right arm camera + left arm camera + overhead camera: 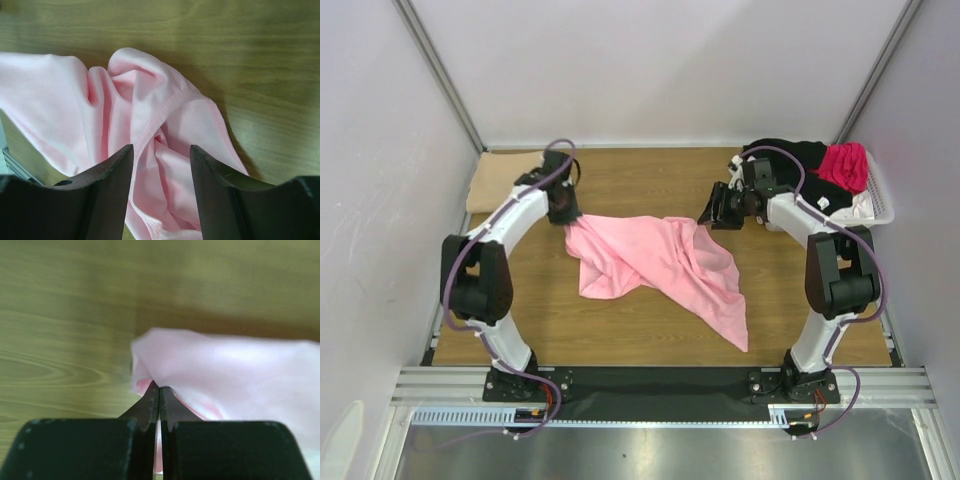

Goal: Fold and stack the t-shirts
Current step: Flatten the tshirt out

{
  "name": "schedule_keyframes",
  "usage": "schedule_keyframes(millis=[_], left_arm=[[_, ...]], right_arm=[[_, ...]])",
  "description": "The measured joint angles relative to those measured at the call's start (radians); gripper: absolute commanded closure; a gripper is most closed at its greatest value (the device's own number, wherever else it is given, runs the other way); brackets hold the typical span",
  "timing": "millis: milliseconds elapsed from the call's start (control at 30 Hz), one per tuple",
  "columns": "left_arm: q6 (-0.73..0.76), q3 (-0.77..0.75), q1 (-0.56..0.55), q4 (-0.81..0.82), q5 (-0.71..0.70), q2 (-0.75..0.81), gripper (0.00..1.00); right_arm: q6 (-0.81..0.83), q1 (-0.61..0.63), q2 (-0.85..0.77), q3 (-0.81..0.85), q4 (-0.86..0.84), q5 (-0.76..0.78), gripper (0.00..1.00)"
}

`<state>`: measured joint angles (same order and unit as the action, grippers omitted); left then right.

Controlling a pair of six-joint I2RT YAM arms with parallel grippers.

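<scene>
Now the pink shirt (660,262) lies crumpled in the middle of the table (650,335). It is well apart from the basket (886,203) at the far right, which holds a heap of other shirts (820,165), and from the tan shirt (500,180) at the far left corner. The left gripper (567,215) is pinched tight on the pink shirt's left end, with a small fold of cloth caught between its closed jaws. The right gripper (712,212) hangs over the shirt's far right edge with its jaws apart. A ridge of cloth with a stitched hem (150,125) sits below and between them, not gripped.

The step in hand looks like spreading the shirt flat before folding. To do it well, the right gripper should drop straight onto that hem and take one layer only, since the bunched folds beside it would otherwise come along. Both arms should then lift together and draw apart, left and right, until the cloth is taut, and lay it down smoothly. Pulling before the right grip is firm risks tugging the cloth out of the left jaws.
</scene>
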<state>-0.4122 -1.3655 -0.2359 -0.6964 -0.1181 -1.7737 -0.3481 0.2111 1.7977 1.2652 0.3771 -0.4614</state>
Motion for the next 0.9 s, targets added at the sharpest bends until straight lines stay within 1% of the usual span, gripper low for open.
schedule_keyframes(millis=[133, 233, 267, 400, 633, 667, 733, 800, 900], left_arm=[[0.028, -0.085, 0.061, -0.025, -0.051, 0.079, 1.00], [0.055, -0.112, 0.096, -0.018, -0.106, 0.148, 0.96], [0.064, -0.113, 0.104, -0.015, -0.124, 0.167, 0.93], [0.100, -0.120, 0.115, 0.000, -0.176, 0.191, 0.90], [0.095, -0.120, 0.114, -0.011, -0.274, 0.166, 0.97], [0.085, -0.119, 0.114, -0.017, -0.288, 0.165, 1.00], [0.051, -0.113, 0.114, -0.028, -0.320, 0.166, 1.00], [0.007, -0.085, 0.114, -0.030, -0.344, 0.172, 1.00], [-0.055, -0.016, 0.114, -0.052, -0.358, 0.188, 1.00]], right_arm=[[0.000, 0.006, 0.032, 0.038, -0.005, -0.003, 0.46], [0.000, 0.012, 0.059, 0.063, -0.005, -0.009, 0.46], [0.000, 0.013, 0.069, 0.072, -0.005, -0.013, 0.46], [0.000, 0.016, 0.106, 0.108, -0.008, -0.025, 0.46], [0.000, 0.022, 0.151, 0.171, -0.008, -0.040, 0.45], [0.003, 0.024, 0.159, 0.183, -0.009, -0.046, 0.43], [0.017, 0.035, 0.187, 0.225, 0.000, -0.052, 0.40], [0.039, 0.054, 0.225, 0.281, 0.013, -0.052, 0.34], [0.074, 0.088, 0.290, 0.378, 0.034, -0.052, 0.32]])
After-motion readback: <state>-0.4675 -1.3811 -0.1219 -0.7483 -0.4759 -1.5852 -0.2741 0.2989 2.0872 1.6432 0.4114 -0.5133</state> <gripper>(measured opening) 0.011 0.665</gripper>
